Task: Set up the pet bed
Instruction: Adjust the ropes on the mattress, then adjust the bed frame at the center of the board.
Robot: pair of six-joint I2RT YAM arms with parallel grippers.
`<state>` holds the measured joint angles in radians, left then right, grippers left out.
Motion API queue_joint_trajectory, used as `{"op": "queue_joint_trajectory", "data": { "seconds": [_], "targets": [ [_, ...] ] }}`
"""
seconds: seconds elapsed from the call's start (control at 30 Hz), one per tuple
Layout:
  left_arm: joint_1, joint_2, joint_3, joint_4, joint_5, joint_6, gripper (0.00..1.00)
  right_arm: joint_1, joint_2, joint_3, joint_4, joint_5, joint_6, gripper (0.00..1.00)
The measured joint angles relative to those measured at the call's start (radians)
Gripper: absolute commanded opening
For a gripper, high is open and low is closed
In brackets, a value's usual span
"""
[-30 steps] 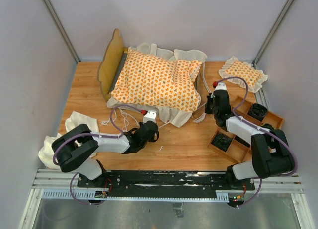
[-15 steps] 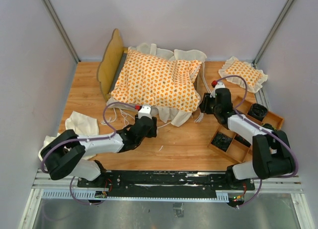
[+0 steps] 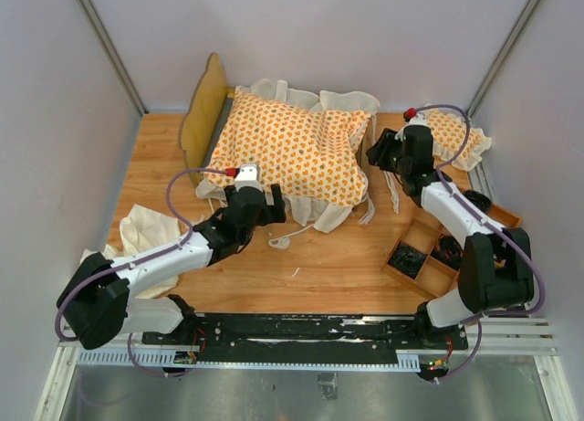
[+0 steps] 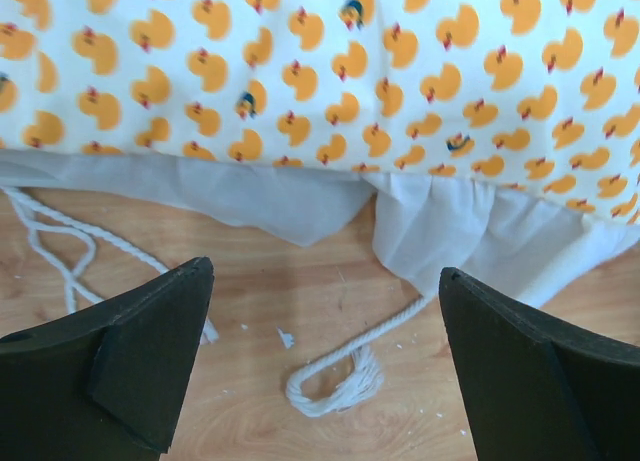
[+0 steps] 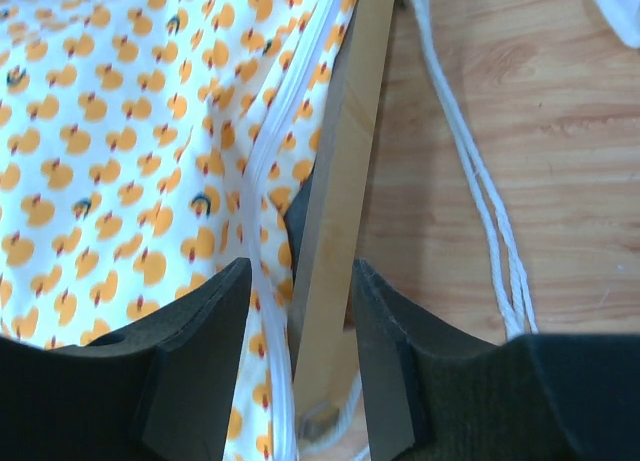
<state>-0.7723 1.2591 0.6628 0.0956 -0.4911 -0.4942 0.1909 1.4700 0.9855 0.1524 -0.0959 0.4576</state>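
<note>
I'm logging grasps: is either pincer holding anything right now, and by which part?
Nothing is held. The left pincer gapes open over the tie string; the right pincer straddles the bed frame's wooden rail, not clamped.

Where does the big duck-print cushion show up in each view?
Top external: cushion at centre back, lying on the bed frame.
Left wrist: cushion fills the upper part, its ruffle reaching the table below.
Right wrist: cushion fills the left side, beside the bed frame's wooden rail.
Shared landmark: the wooden table, seen in all three.
</note>
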Motion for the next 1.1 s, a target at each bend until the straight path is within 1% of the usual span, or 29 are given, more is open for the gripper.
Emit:
{"op": "queue_joint_trajectory", "data": {
  "seconds": [0.1,0.3,0.37,0.43,0.5,0.6,0.67,0.77,0.87,0.93,1.0,1.1],
  "targets": [
    [0.042,-0.045,0.006,-0.027,0.008,0.000,0.99,-0.003,0.067,0.063,-0.007,0.024,0.038,0.44],
    [0.091,-0.079,0.019,-0.104,0.002,-0.011,0.99,-0.003,0.307,0.317,-0.105,0.029,0.073,0.40],
    [0.101,-0.088,0.019,-0.121,0.005,-0.018,0.99,-0.003,0.348,0.362,-0.141,0.043,0.078,0.39],
    [0.119,-0.101,0.015,-0.131,0.014,-0.026,0.96,-0.003,0.384,0.400,-0.186,0.067,0.081,0.34],
    [0.150,-0.120,0.010,-0.143,0.032,-0.029,0.94,-0.003,0.411,0.418,-0.211,0.093,0.092,0.27],
    [0.206,-0.136,0.010,-0.147,0.042,-0.018,0.93,-0.001,0.416,0.423,-0.217,0.093,0.097,0.18],
    [0.283,-0.137,0.025,-0.161,0.064,-0.008,0.92,0.000,0.414,0.423,-0.219,0.092,0.100,0.11],
    [0.402,-0.114,0.090,-0.188,0.104,-0.004,0.88,0.004,0.391,0.402,-0.224,0.110,0.097,0.06],
    [0.497,-0.084,0.155,-0.166,0.137,-0.008,0.84,0.005,0.328,0.332,-0.235,0.134,0.097,0.05],
    [0.538,-0.056,0.184,-0.143,0.149,-0.012,0.82,0.005,0.278,0.282,-0.253,0.153,0.100,0.05],
    [0.562,-0.010,0.215,-0.124,0.153,-0.016,0.77,0.005,0.217,0.219,-0.266,0.173,0.106,0.06],
    [0.583,0.055,0.254,-0.101,0.153,-0.010,0.66,0.005,0.125,0.119,-0.269,0.184,0.130,0.08]
  ]
}}
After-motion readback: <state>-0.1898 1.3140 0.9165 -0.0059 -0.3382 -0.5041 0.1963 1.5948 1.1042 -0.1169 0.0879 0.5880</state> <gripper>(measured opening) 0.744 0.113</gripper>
